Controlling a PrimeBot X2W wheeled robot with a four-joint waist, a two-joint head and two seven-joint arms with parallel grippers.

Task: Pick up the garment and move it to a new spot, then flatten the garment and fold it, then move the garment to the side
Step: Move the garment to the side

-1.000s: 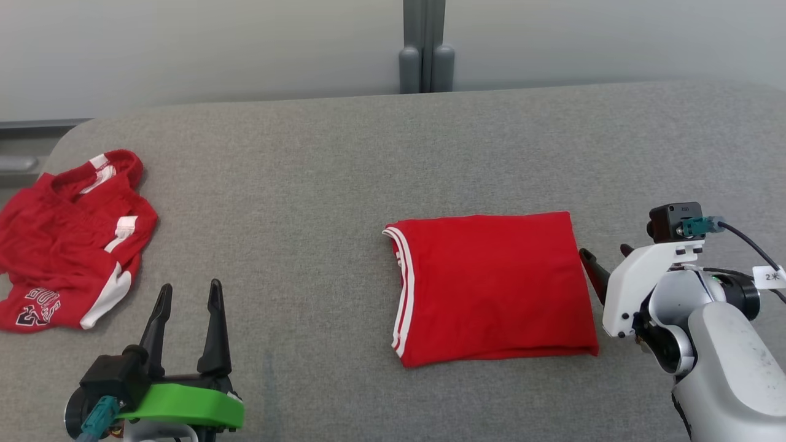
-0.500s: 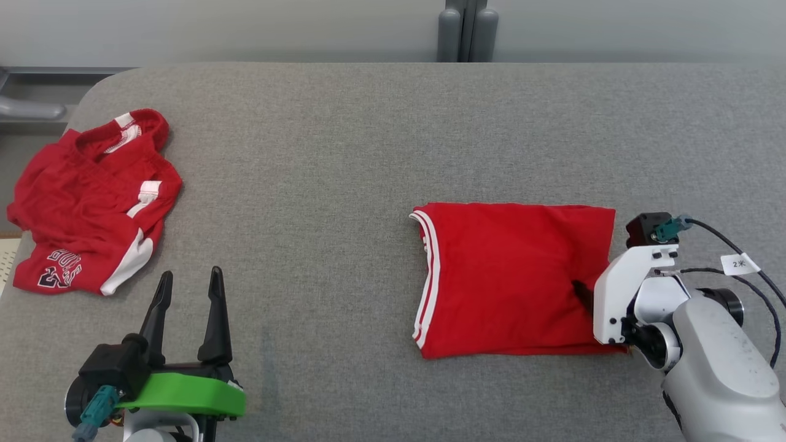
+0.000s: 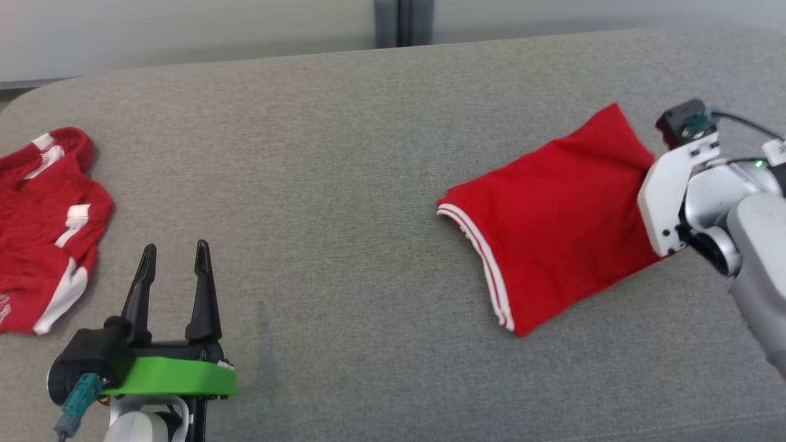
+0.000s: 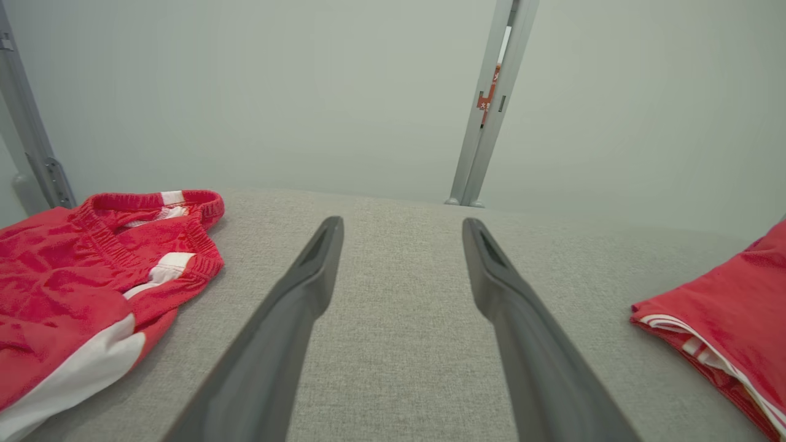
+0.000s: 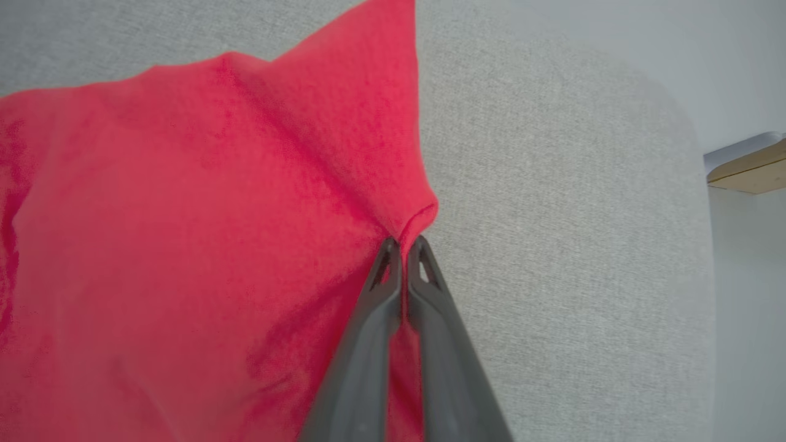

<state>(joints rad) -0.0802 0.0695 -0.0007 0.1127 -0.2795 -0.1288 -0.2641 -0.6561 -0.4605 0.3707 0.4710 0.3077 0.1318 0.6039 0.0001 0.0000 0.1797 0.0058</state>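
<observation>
Left gripper [image 3: 174, 247]: fingers spread, holding nothing, low over the grey padded surface [image 3: 344, 153]. Folded red garment [image 3: 552, 227]: lies right of centre at an angle, white-striped edge facing left. Right gripper [image 5: 404, 244]: clenched on the garment's right edge, fabric bunched at its tips.

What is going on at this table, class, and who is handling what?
The robot's right tool is shut on the right edge of the folded red garment, which lies at an angle on the grey table. The left tool is open and holds nothing, poised near the front left. Crumpled red shorts lie at the far left, untouched.
</observation>
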